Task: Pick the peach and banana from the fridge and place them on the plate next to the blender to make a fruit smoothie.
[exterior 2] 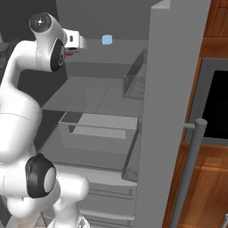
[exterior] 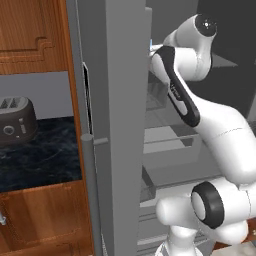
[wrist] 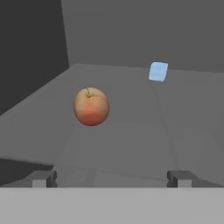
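The fridge [exterior 2: 169,89] stands open, and my arm reaches onto an upper grey shelf inside it. The peach [wrist: 91,106], round and orange-red with a yellowish top, rests on that shelf ahead of my gripper [wrist: 111,178] and a little to its left. My gripper is open and empty, well short of the peach. Its two dark fingertips [wrist: 41,178] stand wide apart. In the right base view my white hand [exterior 2: 75,41] sits high at the front of the fridge. The banana, the plate and the blender are out of view.
A small pale-blue cube [wrist: 158,71] lies farther back on the shelf, right of the peach, cube [exterior 2: 106,39]. Grey drawers [exterior 2: 98,129] sit below. The fridge door [exterior: 120,125] stands to my left. A dark toaster [exterior: 15,120] is on the black counter [exterior: 40,160].
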